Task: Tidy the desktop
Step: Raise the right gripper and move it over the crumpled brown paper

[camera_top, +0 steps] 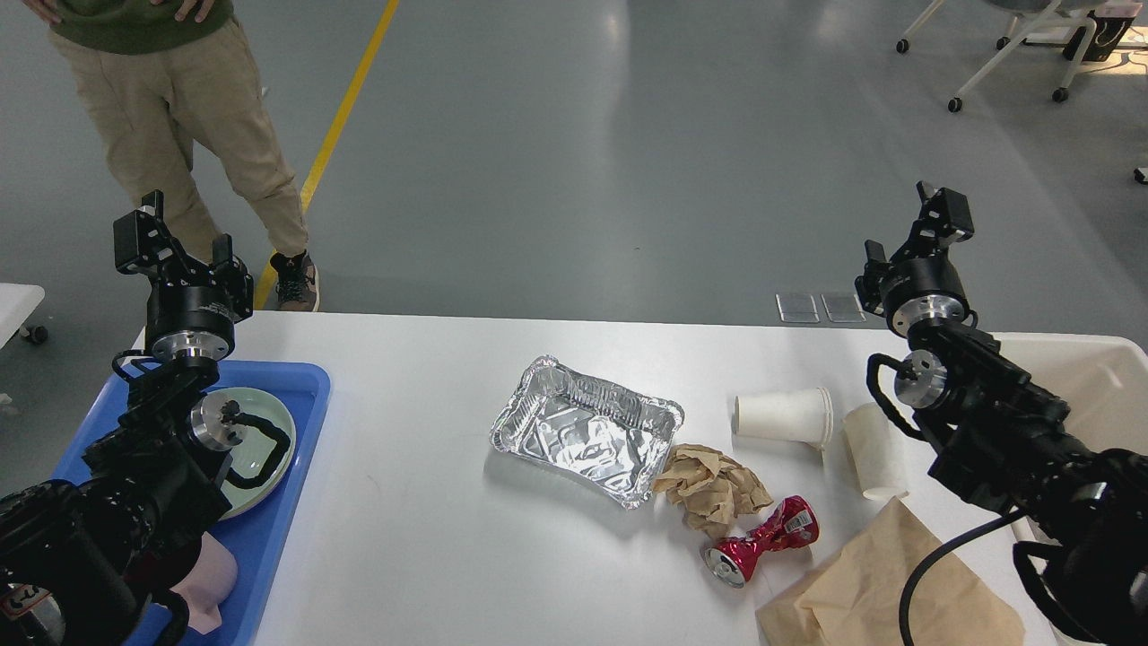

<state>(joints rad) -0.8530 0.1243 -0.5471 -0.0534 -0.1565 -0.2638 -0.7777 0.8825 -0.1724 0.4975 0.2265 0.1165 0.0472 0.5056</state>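
Note:
The white desktop carries litter in its middle and right part. An empty foil tray lies at the centre. To its right lie crumpled brown paper, a crushed red can, two white paper cups on their sides and a brown paper bag. My left gripper is open and empty, raised above the desk's far left corner. My right gripper is open and empty, raised above the far right edge, behind the cups.
A blue tray at the left holds a pale green plate and a pink item. A cream bin stands at the right, partly hidden by my right arm. A person stands beyond the far left corner.

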